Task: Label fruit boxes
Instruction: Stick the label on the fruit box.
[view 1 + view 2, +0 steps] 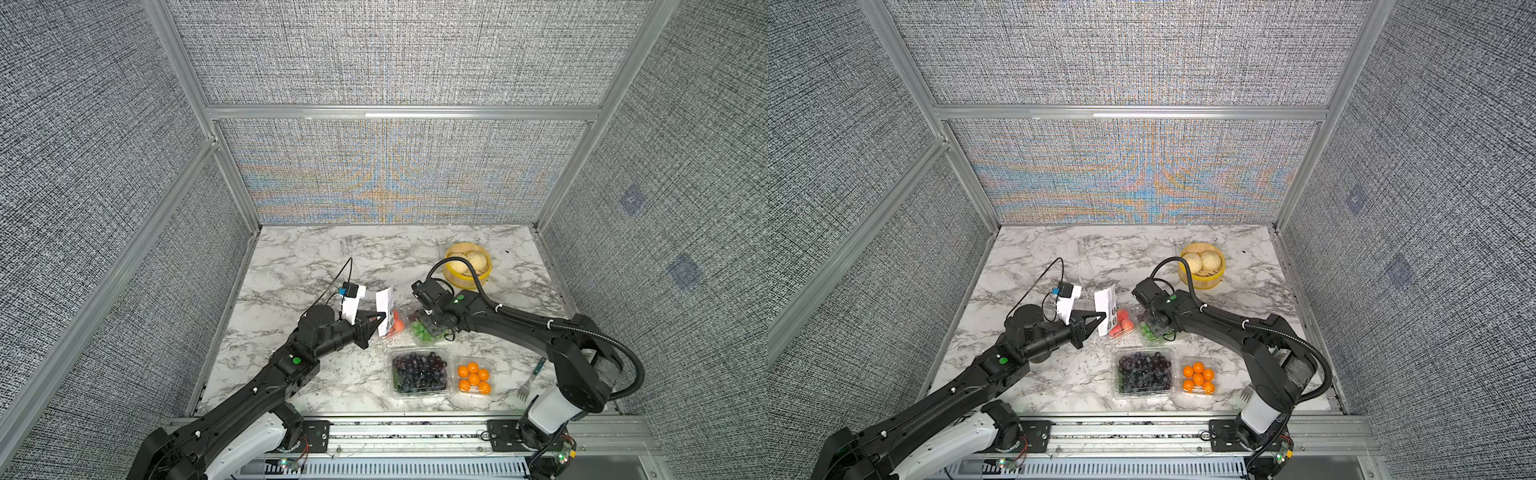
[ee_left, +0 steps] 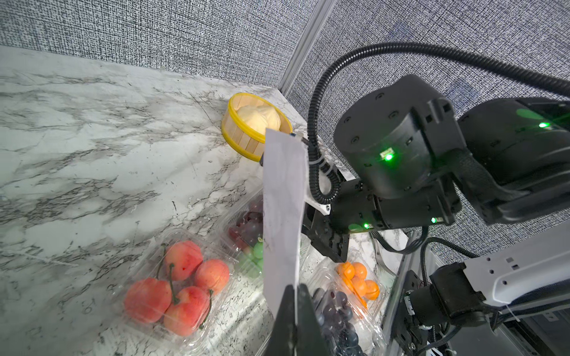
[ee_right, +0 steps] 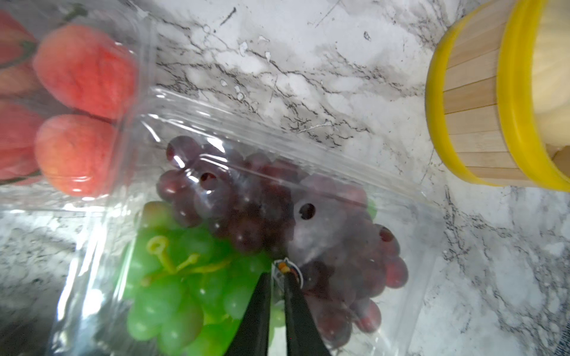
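Left hand (image 2: 294, 288) pinched the sticker sheet (image 2: 282, 200); right hand (image 3: 277, 276), barely parted, touched a sticker (image 3: 296, 272) on the grape box (image 3: 308, 191).

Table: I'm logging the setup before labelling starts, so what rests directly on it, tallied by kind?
Clear fruit boxes: 4 (red fruit, purple and green grapes, dark grapes, oranges)
Bamboo steamer: 1
Fork: 1
Total: 6
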